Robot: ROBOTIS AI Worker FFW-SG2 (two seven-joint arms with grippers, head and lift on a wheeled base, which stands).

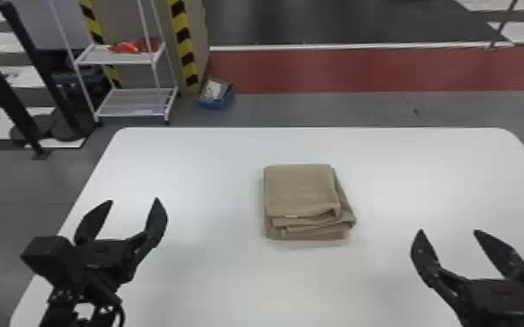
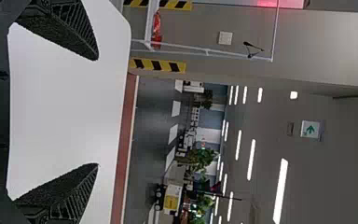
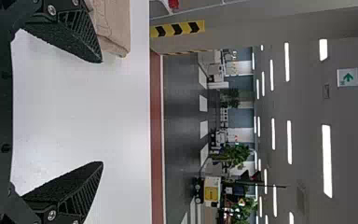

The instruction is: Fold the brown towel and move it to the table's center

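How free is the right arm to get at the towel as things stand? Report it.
Likely yes. The right arm's fingers are open and empty, to the right of the towel and nearer the robot, and nothing stands between them on the table.

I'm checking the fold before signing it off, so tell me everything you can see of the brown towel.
The brown towel is light brown, matte, soft-looking cloth, folded into a compact, roughly rectangular stack. Its top is fairly smooth; several uneven layers show at the near edge, and lower ones jut out to the right in a blunt corner. It lies flat around the middle of the white table, which it rests on. The left pincer and right pincer stand apart from it.
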